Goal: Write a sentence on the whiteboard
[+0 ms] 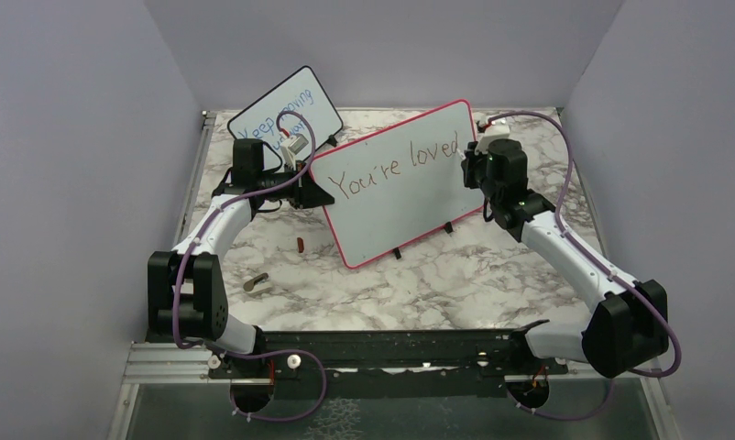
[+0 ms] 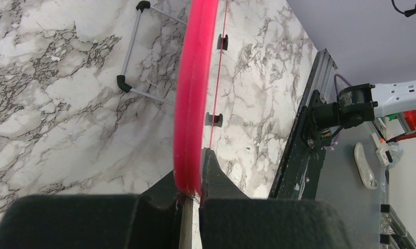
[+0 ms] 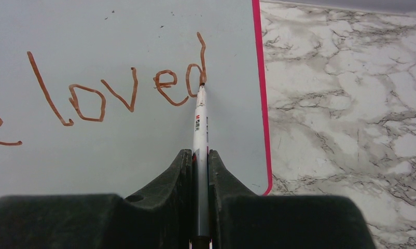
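Note:
The whiteboard [image 1: 382, 215], with its red-pink frame, stands tilted on the marble table between the arms. The sentence [image 1: 396, 165] on it reads "You're loved" in brownish-red letters. My left gripper [image 1: 311, 188] is shut on the board's left edge; in the left wrist view the red frame [image 2: 195, 78] is pinched between the jaws of that gripper [image 2: 194, 168]. My right gripper [image 3: 200, 155] is shut on a white marker [image 3: 199, 122]. The marker's tip touches the board [image 3: 118, 161] at the foot of the "d" in "loved" [image 3: 118, 91]. In the top view the right gripper [image 1: 469, 165] is at the board's right end.
A smaller black-framed board [image 1: 286, 115] with blue writing stands behind the left arm, and a wire stand [image 2: 130, 52] is on the table. A small red cap [image 1: 301, 244] and a greyish object [image 1: 255, 281] lie in front of the whiteboard. A black rail [image 1: 373, 353] runs along the near edge.

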